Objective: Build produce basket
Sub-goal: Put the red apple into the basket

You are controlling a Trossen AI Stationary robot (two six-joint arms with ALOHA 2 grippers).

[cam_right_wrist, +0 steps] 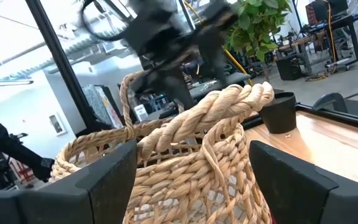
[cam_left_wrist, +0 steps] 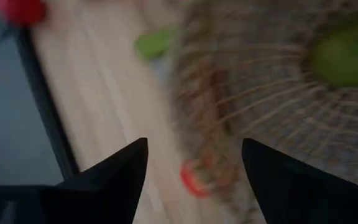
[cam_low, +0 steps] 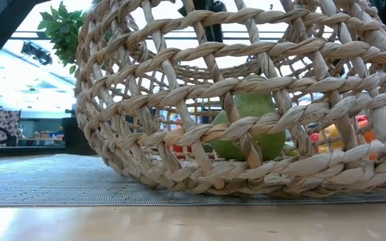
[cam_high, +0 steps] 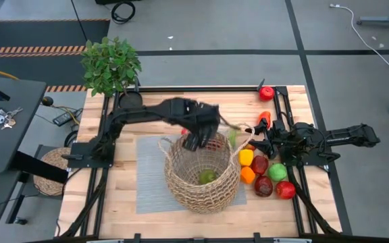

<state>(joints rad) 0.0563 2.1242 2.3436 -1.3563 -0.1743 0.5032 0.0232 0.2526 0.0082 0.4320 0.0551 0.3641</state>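
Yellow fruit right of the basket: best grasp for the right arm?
Take the yellow fruit across its rounded middle, coming straight down from above. The basket wall sits close on one side and an orange fruit and dark red fruit crowd it, so a side approach looks blocked. The right gripper is already nearby.

The right gripper (cam_right_wrist: 191,180) has its two dark fingers (cam_right_wrist: 98,186) spread wide on either side of the basket (cam_right_wrist: 185,162), just at its braided rim. Beyond it the left arm (cam_right_wrist: 166,37) hangs blurred, with a plant (cam_right_wrist: 257,22) and black pot (cam_right_wrist: 281,112) on the wooden surface (cam_right_wrist: 340,140).
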